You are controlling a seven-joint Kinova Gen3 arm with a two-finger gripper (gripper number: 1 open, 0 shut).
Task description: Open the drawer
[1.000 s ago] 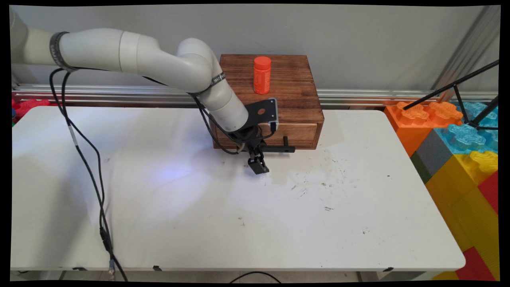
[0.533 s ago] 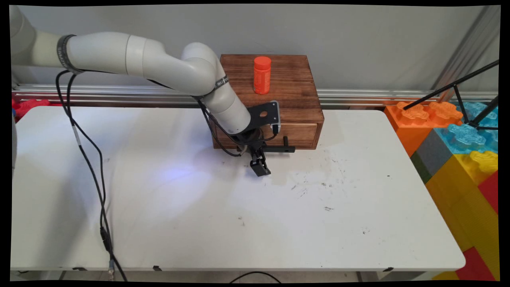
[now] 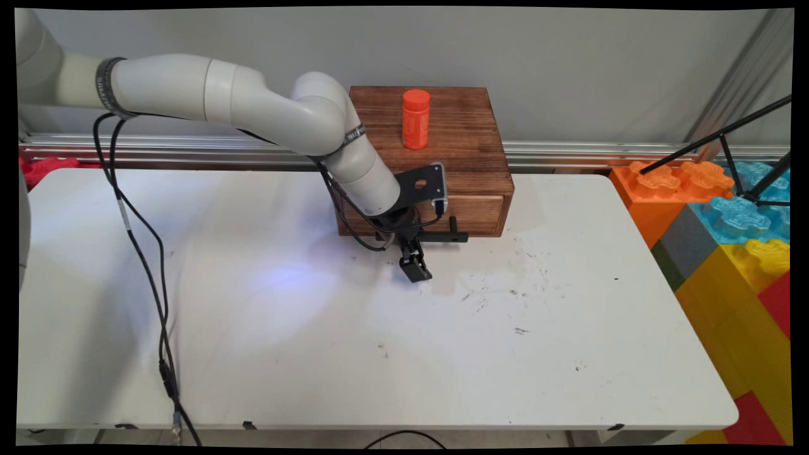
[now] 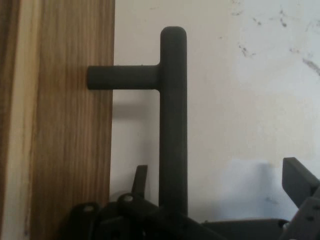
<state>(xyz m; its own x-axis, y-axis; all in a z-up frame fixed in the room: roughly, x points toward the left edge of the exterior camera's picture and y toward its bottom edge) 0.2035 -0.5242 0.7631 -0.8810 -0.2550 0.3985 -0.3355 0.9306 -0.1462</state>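
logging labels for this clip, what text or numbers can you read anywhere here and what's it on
No text can be read in either view.
Orange bottle on the wooden drawer box: pale marks on its side, too small to read.
Dark bands on the arm: lettering too small to read.
Drawer handle and table: no writing.

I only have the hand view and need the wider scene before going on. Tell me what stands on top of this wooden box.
Observer: An orange bottle stands upright on the wooden box, towards its back.
Operator: Now say where the tool sits along the handle.
Observer: In the main view the tool is at the picture-left end of the black handle, low over the table.
Operator: Report what is beside the table.
Observer: Big coloured toy blocks are stacked off its right edge.
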